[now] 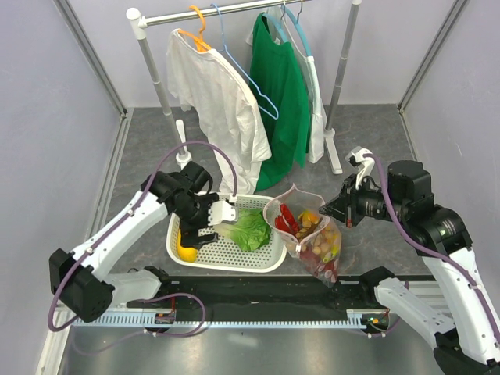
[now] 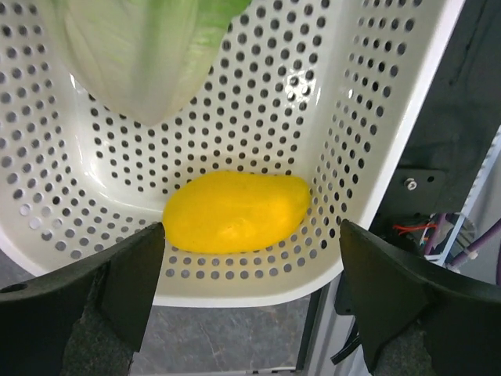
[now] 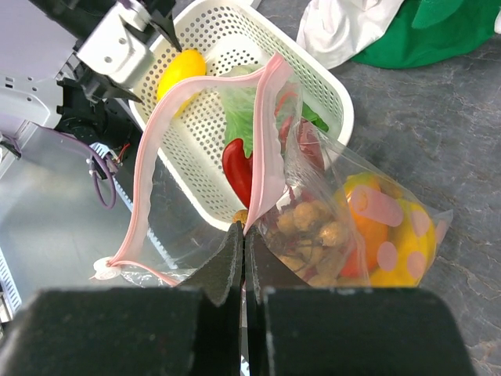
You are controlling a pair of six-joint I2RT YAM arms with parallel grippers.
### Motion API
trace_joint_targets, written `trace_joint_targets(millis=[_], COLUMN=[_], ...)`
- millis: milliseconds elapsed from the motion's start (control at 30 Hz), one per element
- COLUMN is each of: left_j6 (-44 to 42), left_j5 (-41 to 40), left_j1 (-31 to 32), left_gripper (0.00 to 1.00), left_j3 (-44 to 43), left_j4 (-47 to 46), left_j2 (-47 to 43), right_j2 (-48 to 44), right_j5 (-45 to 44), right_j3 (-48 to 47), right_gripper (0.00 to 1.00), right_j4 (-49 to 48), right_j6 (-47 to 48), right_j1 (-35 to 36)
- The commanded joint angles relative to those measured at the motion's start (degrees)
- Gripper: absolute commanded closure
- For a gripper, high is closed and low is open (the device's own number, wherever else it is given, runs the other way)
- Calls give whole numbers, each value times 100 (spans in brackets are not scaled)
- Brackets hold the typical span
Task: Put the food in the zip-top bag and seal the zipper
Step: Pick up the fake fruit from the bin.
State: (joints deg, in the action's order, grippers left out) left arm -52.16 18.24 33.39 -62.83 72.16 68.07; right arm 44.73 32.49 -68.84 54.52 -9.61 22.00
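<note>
- Your left jaws are spread wide above the smooth yellow lemon (image 2: 235,211), not touching it.
- The lemon and the leafy lettuce (image 2: 141,55) lie in the white perforated basket (image 2: 376,117).
- Your right jaws clench the clear, floppy zip-top bag (image 3: 337,204) at its pink zipper (image 3: 156,149), and the mouth gapes.
- The bag holds the glossy red lobster (image 3: 237,168) and the knobbly longan bunch (image 3: 309,223).
- The bag hangs above the grey tabletop (image 1: 375,133), just beside the basket.

Grey floor (image 1: 375,133), lilac walls (image 1: 47,117), clothes rail (image 1: 157,78).
</note>
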Motion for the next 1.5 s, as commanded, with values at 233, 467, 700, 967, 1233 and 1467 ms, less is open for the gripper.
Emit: trace_joint_targets(millis=[233,467,700,967,1233,1467], left_j6=[-163,-417,-541,126,1022,3412], left_j5=[-1805,-2386,-2360,-1395,-1068,-813], left_j1=[-25,-25,-25,-25,-87,-139], left_gripper=[12,20,31,33,12,8], left_j3=[921,1167,1466,484,368,183], left_j4=[-509,-747,-1107,-1258,-1073,-949], left_j2=[355,496,751,997,778,382], right_j2=[132,168,203,220,168,89], right_j5=[3,20,12,-14,-41,-94], right_j3=[-165,-130,-191,-209,-183,-112], right_gripper=[100,100,100,100,100,100], right_j4=[-82,-144,-117,-117,-56,-38], right_j6=[108,73,82,55,108,108], right_j1=[-3,-11,-3,-11,-3,-3])
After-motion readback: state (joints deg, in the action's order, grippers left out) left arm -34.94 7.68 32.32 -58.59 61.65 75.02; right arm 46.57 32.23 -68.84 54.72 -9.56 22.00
